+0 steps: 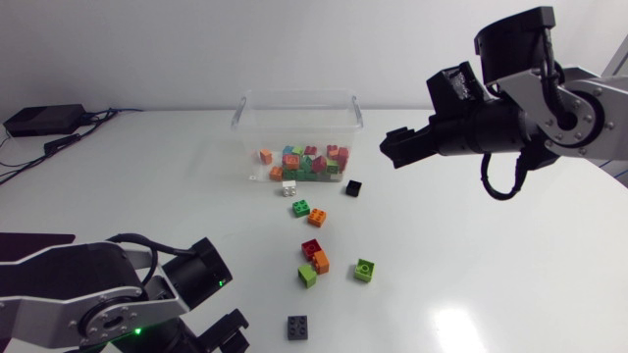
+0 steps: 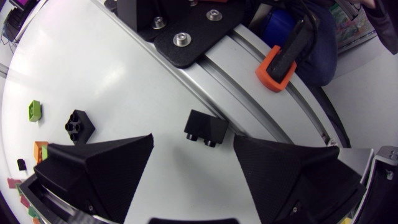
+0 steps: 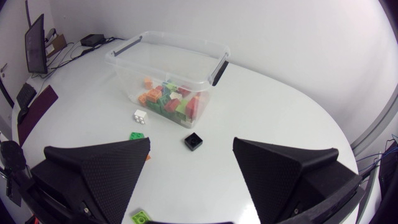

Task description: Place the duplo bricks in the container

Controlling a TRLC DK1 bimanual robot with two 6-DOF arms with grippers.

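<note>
1. The left pincer (image 1: 229, 335) is spread wide and holds nothing, low over the surface (image 2: 93, 56). A black brick (image 2: 206, 129) lies just ahead of it, in line with the gap between its fingers and near the surface's rim.
2. That brick looks like the target. Centre the gap on it, then descend straight so both fingers meet its flat sides together.
3. It seems tipped on its side, so close slowly or it may skid off the rim.
4. A second dark brick (image 2: 79, 124) sits outside the gap, beyond one finger. Avoid nudging it.
5. The right pincer (image 1: 394, 147), also wide and empty, hangs with the container (image 3: 168, 45) ahead of it. Route the carry clear of that arm.
</note>
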